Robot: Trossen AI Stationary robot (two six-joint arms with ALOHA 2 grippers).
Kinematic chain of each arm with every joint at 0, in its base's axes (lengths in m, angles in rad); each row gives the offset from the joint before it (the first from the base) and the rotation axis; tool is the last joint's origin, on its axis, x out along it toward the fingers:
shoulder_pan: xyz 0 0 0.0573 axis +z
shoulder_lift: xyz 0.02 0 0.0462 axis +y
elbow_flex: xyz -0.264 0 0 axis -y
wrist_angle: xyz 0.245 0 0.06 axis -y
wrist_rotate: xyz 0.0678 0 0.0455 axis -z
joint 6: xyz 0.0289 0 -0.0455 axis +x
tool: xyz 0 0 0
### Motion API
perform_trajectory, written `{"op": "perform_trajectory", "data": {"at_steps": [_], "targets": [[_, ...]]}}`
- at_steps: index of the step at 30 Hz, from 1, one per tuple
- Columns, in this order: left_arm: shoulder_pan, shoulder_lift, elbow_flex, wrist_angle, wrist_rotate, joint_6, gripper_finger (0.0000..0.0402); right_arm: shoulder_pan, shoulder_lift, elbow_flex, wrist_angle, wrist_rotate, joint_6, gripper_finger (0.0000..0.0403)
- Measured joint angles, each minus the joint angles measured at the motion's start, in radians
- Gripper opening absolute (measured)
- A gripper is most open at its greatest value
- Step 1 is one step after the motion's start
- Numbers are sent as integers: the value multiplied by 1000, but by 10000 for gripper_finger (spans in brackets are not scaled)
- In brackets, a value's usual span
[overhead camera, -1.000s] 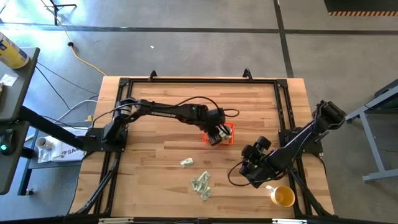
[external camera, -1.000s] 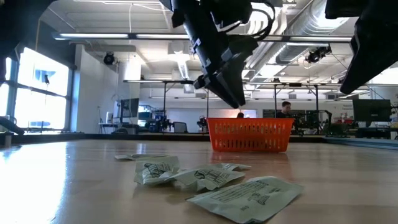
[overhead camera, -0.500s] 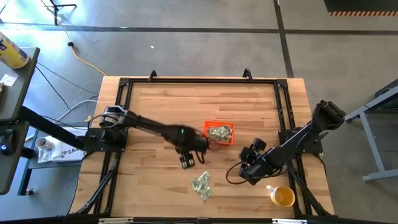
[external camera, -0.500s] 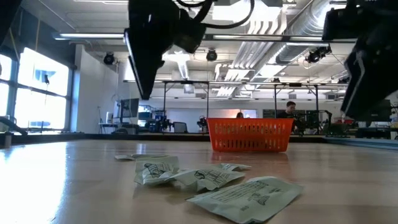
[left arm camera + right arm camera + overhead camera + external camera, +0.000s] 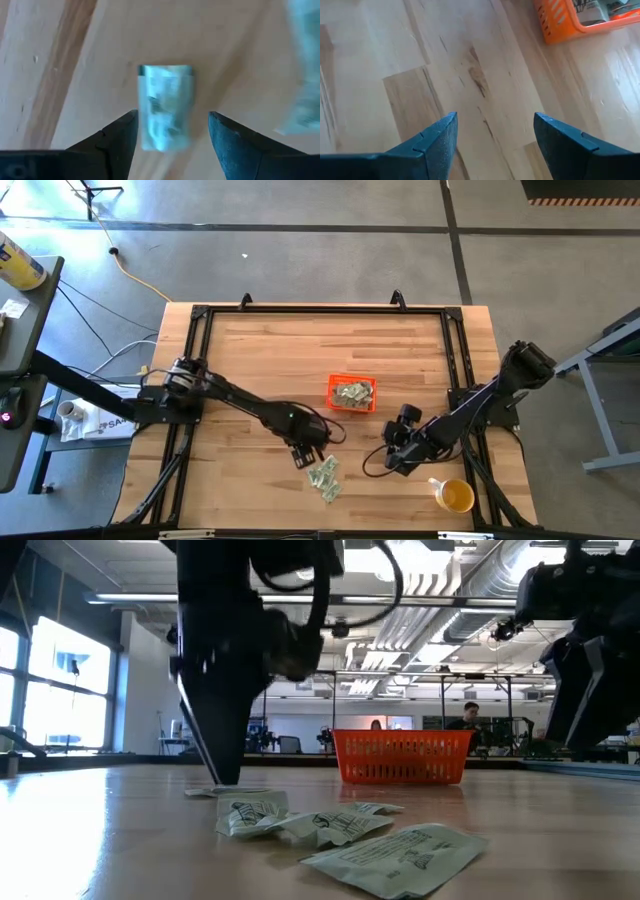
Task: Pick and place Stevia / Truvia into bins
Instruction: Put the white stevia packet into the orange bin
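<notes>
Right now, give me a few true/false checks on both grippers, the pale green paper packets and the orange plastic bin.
1. The left gripper is open over one pale green paper packet. True.
2. The shallow orange plastic bin holds no packets. False: several lie in it.
3. The right gripper is shut on a packet. False: it is open over bare wood.
4. Loose packets lie on the wooden table, apart from the bin. True.
5. The yellow cup sits inside the bin. False: it stands near the table's corner.

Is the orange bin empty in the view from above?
No, the orange bin already holds several pale packets.
</notes>
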Motion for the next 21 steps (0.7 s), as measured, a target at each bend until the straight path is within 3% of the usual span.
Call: {"op": "perform_trajectory", "data": {"at_steps": [4,7,15,19,21], "targets": [[1,32,-4,3,-50,0,274,-2,0,0,-1,-4,13,252],[0,50,-6,6,-69,26,251,-4,0,0,-4,-7,31,252],[43,58,-6,46,-111,122,114,-4,0,0,-8,11,132,252],[88,63,47,9,-85,189,33,-4,-7,0,-9,85,236,252],[105,75,100,1,-134,235,28,-4,-24,0,-11,133,287,252]]}}
